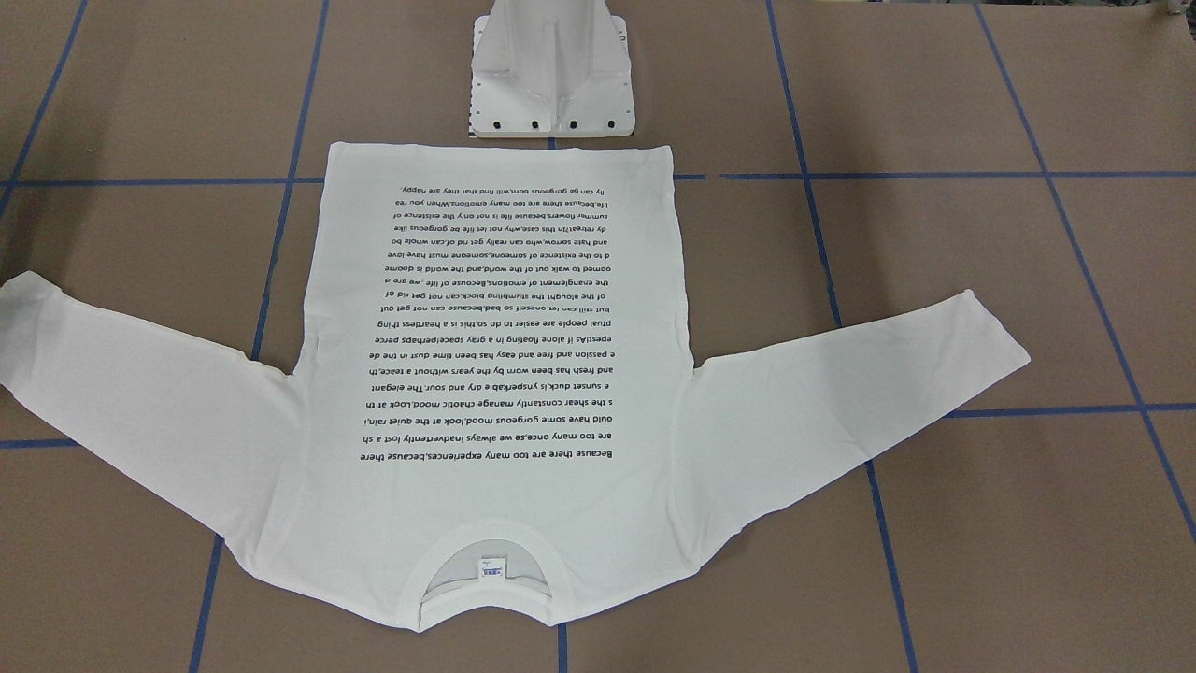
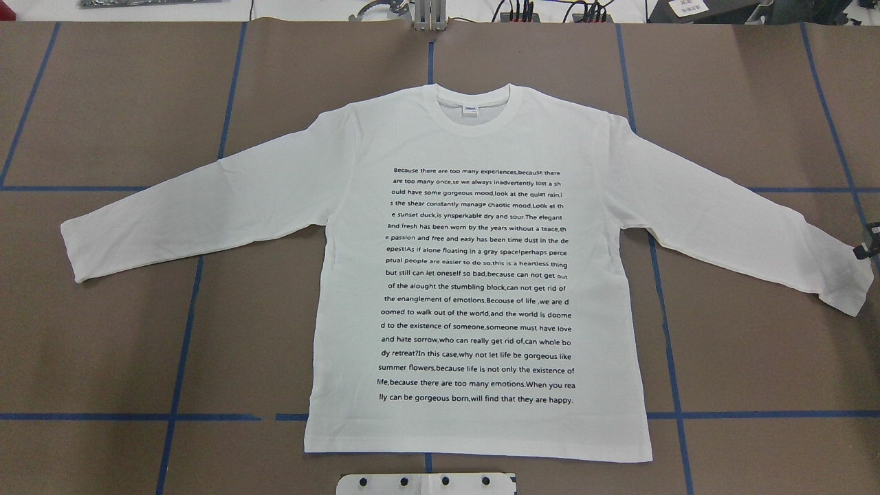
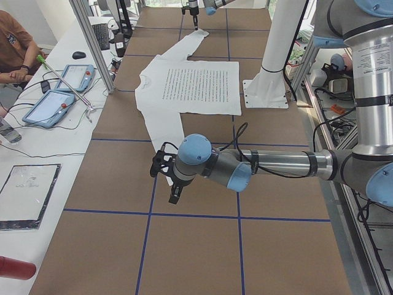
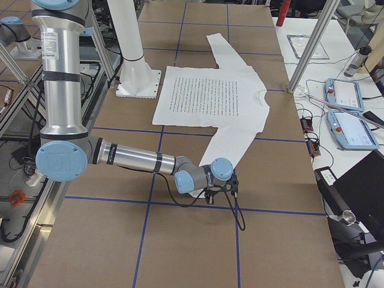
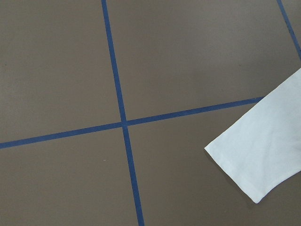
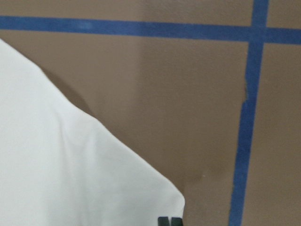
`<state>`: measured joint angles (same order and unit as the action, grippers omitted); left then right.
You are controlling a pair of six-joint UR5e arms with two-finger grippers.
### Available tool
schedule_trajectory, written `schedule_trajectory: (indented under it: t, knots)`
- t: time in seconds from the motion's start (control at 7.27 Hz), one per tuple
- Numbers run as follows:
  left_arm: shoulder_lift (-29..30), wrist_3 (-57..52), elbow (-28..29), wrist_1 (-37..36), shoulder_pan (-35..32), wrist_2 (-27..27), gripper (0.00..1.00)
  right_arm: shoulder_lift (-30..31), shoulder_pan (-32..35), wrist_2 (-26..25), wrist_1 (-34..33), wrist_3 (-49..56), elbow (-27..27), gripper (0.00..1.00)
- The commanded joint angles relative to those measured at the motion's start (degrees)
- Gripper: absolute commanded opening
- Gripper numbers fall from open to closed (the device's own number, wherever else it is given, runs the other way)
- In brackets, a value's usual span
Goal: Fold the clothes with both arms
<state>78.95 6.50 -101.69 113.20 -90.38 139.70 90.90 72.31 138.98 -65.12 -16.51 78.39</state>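
Observation:
The white long-sleeved T-shirt (image 2: 474, 275) lies flat on the brown table, text side up, both sleeves spread, neck away from the robot base. It also shows in the front view (image 1: 495, 355). My right gripper (image 2: 867, 244) stands over the cuff of the sleeve on my right. In the right wrist view its black tips (image 6: 169, 221) sit close together at the cuff's corner (image 6: 70, 179), and I cannot tell if they pinch fabric. My left gripper (image 3: 174, 187) hovers at the other cuff (image 5: 263, 155). I cannot tell whether it is open or shut.
The white pedestal base (image 1: 551, 75) stands just behind the shirt's hem. Blue tape lines (image 2: 185, 323) grid the table. A side bench with tablets (image 3: 58, 92), cables and a seated person (image 3: 12, 49) runs along the far edge.

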Motion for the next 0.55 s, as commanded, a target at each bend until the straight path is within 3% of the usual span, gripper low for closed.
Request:
schedule_trajectory:
  t: [0.0, 0.28, 0.41]
  knots:
    - [-0.03, -0.09, -0.09, 0.0, -0.06, 1.44, 1.0, -0.11, 0.28, 3.82, -0.62, -2.98, 5.87, 0.0]
    - [-0.03, -0.09, -0.09, 0.0, -0.06, 1.97, 1.0, -1.07, 0.11, 4.81, -0.62, -15.42, 12.9, 0.0]
    - [-0.03, -0.09, -0.09, 0.09, -0.06, 1.98, 1.0, -4.73, -0.24, 4.9, -0.71, -23.75, 14.23, 0.0]
